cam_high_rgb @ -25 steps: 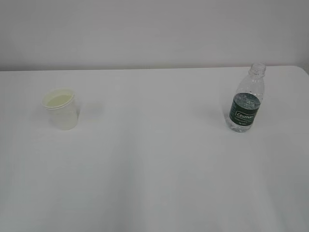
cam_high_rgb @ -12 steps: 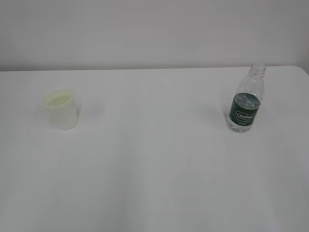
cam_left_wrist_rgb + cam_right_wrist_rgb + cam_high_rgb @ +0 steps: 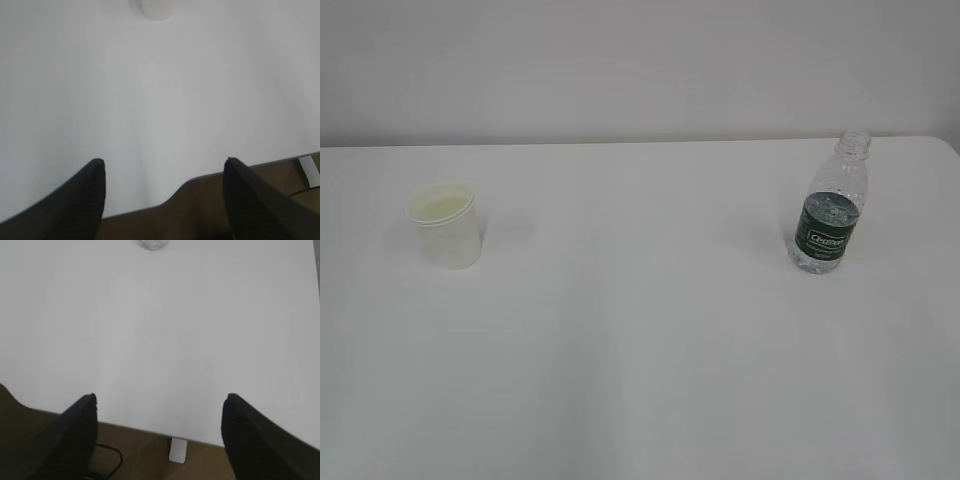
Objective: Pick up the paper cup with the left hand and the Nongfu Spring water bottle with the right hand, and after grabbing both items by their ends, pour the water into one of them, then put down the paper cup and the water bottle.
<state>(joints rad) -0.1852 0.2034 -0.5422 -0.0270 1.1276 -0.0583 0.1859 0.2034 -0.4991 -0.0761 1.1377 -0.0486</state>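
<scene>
**Waiting at the table edge, both grips wide and empty**

Standing upright on the white table: the paper cup at the left, the water bottle at the right, well apart from each other. Showing pale yellowish inside the cup; holding some clear water low in the capless bottle, as far as can be judged. Hovering back near the front edge of the table: the left hand with jaws spread wide and nothing between them, and the right hand likewise. Judging either the start or the very end of the task; not possible to tell which. If starting, needing a long forward reach, each hand to its own thing. Seeing a plain pale wall behind, a brown floor and a cable below the edge.
</scene>
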